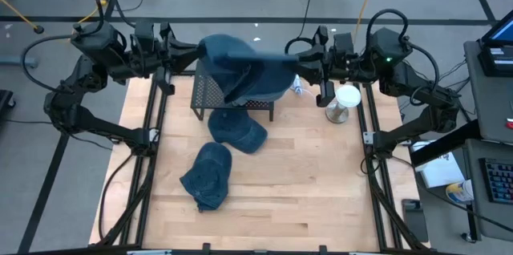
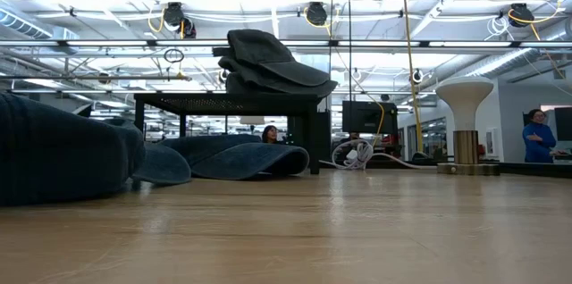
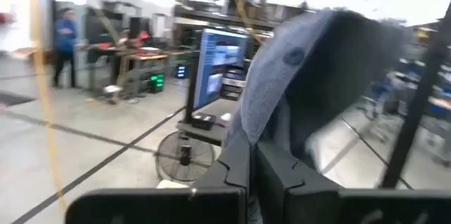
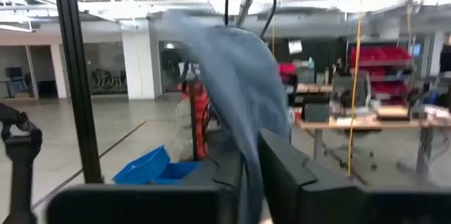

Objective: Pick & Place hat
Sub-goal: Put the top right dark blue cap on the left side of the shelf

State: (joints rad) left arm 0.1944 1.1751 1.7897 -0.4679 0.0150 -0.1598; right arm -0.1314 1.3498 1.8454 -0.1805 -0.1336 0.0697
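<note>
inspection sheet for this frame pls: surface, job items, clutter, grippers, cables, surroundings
Surface: wooden table top, bare at the near end.
Job's things: held hat stretched above black mesh rack; two hats lying on the table.
Clutter: white stand beside the rack.
Grippers: left gripper shut on the held hat; right gripper also pinches it.
Cables: white coil to the right of the rack.
Surroundings: person in blue, monitor.

One blue denim hat [image 1: 240, 66] hangs stretched above the black mesh rack [image 1: 204, 95]; two more, seemingly crumpled, lie on the surface [image 1: 321, 183].
</note>
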